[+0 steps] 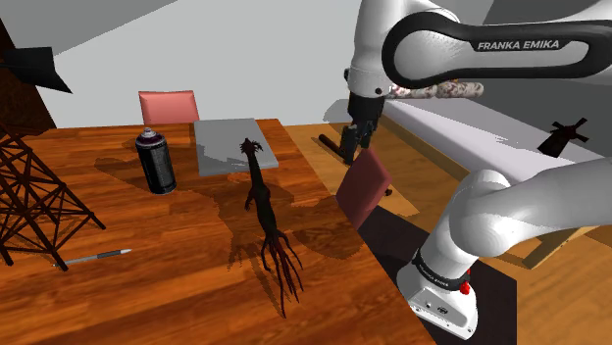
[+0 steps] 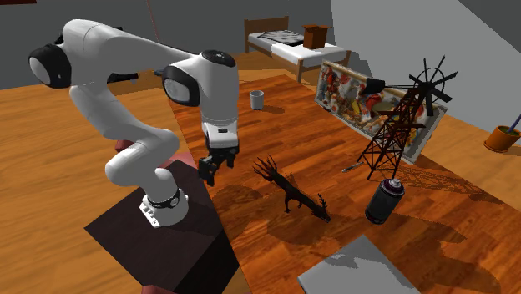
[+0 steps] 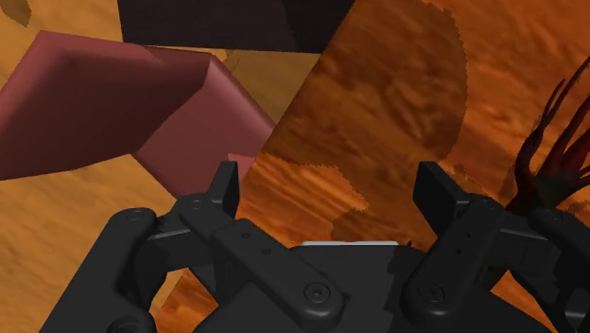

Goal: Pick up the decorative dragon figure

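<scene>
Fingers (image 3: pixel 225 194) apart over table (image 1: pixel 147 294) edge — dragon figure (image 1: pixel 265 211) lying nr, untouched.

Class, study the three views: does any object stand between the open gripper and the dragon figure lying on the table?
Nothing visible does. The gripper hangs open above the edge of the table, and only bare wood lies between it and the dragon figure. The spray can and grey sheet sit off that path.

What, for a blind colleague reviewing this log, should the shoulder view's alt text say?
A dark dragon figure lies untouched on a wooden table; the arm's open black hand hangs apart, over the table edge at the view's right. A spray can and grey sheet sit behind.
</scene>
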